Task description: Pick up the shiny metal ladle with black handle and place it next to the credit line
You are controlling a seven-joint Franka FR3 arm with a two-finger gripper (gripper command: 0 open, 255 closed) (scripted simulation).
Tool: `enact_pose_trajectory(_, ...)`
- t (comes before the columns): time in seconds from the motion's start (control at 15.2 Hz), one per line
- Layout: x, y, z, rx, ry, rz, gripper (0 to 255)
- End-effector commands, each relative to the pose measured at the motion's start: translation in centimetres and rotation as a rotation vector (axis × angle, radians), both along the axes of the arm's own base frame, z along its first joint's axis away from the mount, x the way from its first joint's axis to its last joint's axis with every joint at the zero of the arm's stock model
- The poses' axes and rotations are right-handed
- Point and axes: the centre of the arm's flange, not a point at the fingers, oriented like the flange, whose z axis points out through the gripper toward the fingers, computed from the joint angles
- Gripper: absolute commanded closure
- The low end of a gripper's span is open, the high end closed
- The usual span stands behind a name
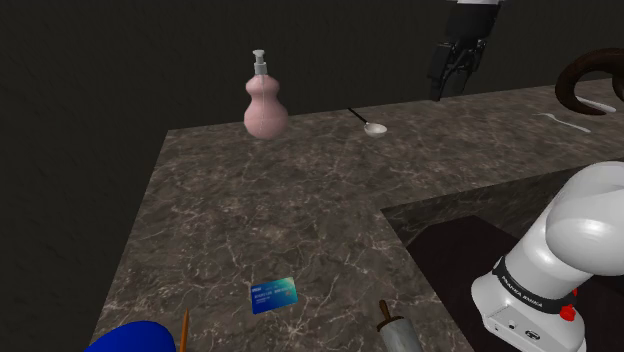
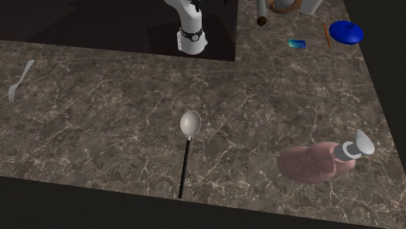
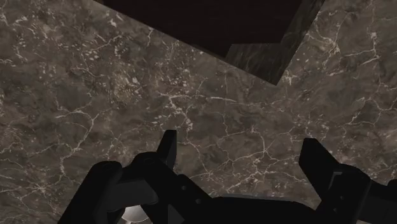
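Note:
The ladle (image 1: 375,128) lies flat near the counter's far edge, its shiny bowl toward the stand and its thin black handle running to the edge. In the second exterior view its bowl (image 2: 190,122) faces up. The blue-green card (image 1: 274,294) lies on the near part of the counter, far from the ladle; it also shows as the card (image 2: 297,43) in the second exterior view. My black gripper (image 1: 450,93) hangs above the far edge, to the shoulder view's right of the ladle and higher. In the wrist view the gripper (image 3: 242,156) is open over bare marble, holding nothing.
A pink soap dispenser (image 1: 265,105) stands to the shoulder view's left of the ladle. Beside the card are a blue lid (image 1: 130,338), an orange stick (image 1: 185,328) and a rolling pin (image 1: 395,328). A fork (image 2: 19,81) lies far off. The stand sits in a dark recess (image 3: 210,25).

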Motion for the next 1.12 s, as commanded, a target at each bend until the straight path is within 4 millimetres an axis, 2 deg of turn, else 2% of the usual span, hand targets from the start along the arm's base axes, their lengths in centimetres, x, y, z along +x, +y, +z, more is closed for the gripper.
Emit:
enact_pose_trajectory(0.0, 0.0, 0.0, 0.0, 0.0, 0.0, 0.0, 0)
enact_pose_trajectory(1.06, 15.4, -7.6, -10.5, -0.002, -0.068, -0.177, 0)
